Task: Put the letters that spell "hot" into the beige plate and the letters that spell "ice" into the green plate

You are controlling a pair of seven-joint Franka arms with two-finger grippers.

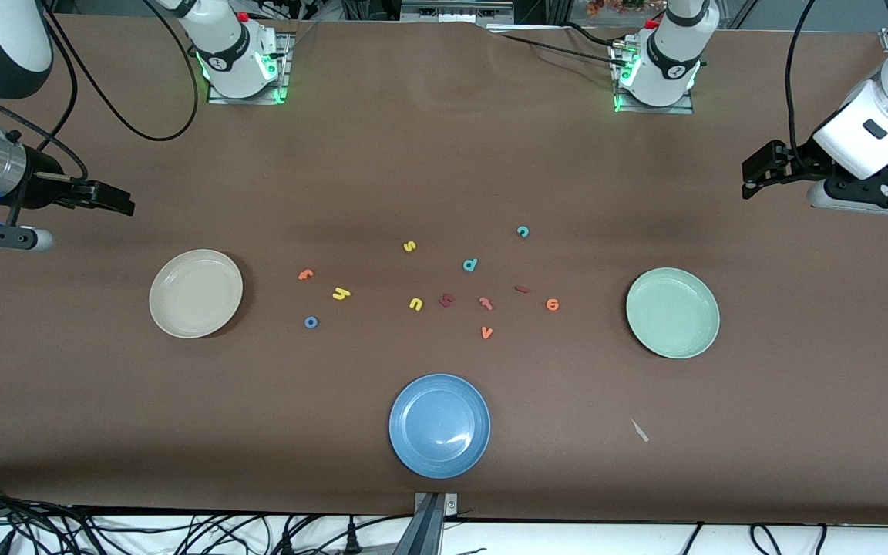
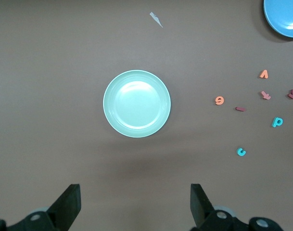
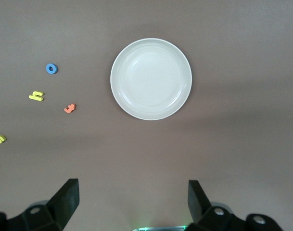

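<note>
Both plates bare — beige plate (image 1: 196, 293), green plate (image 1: 673, 312); left gripper (image 2: 135, 202) and right gripper (image 3: 133, 199) spread wide, hovering over the table (image 1: 444, 154), gripping nothing.

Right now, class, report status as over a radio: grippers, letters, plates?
Left gripper open above table near green plate; right gripper open near beige plate. Both plates empty. All letters loose on table between them. Nothing in the way.

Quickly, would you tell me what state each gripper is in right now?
Left gripper: open, holding nothing, over the table above the green plate.
Right gripper: open, holding nothing, over the table above the beige plate.
</note>
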